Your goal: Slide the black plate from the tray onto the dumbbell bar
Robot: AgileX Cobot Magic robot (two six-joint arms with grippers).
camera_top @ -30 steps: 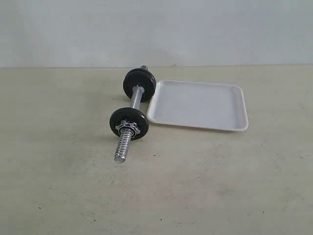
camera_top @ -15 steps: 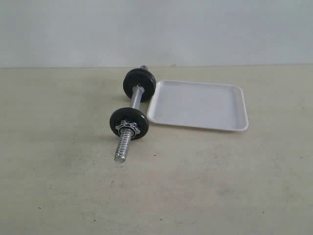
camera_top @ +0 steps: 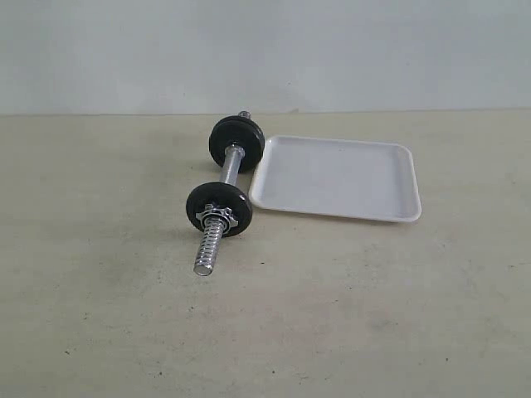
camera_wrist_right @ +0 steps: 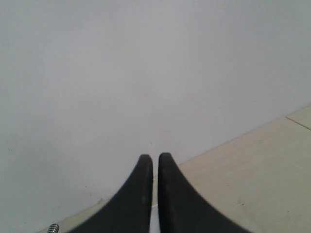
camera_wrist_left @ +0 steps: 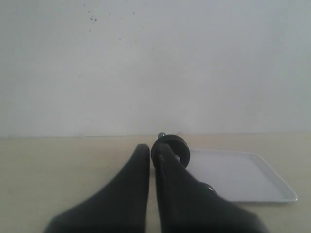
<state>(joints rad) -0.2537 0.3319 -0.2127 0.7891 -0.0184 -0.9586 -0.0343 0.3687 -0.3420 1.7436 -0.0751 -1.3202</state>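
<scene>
The white tray (camera_top: pixel 340 178) lies on the table with nothing in it. To its left lies the chrome dumbbell bar (camera_top: pixel 230 170), pointing toward the camera. A black disc (camera_top: pixel 241 207) sits on its near threaded part behind a star nut, and a thicker black disc stack (camera_top: pixel 222 137) sits at the far end. I cannot tell which disc is the black plate. Neither gripper appears in the exterior view. My left gripper (camera_wrist_left: pixel 151 148) is shut and empty, aimed at the far disc (camera_wrist_left: pixel 174 144) and the tray (camera_wrist_left: pixel 233 174). My right gripper (camera_wrist_right: pixel 153 156) is shut and empty, facing the wall.
A pale wall runs along the back edge of the table (camera_top: pixel 332 315). The bar's threaded tip (camera_wrist_right: pixel 53 227) shows low in the right wrist view. A seam crosses the table surface (camera_wrist_right: pixel 299 121) there.
</scene>
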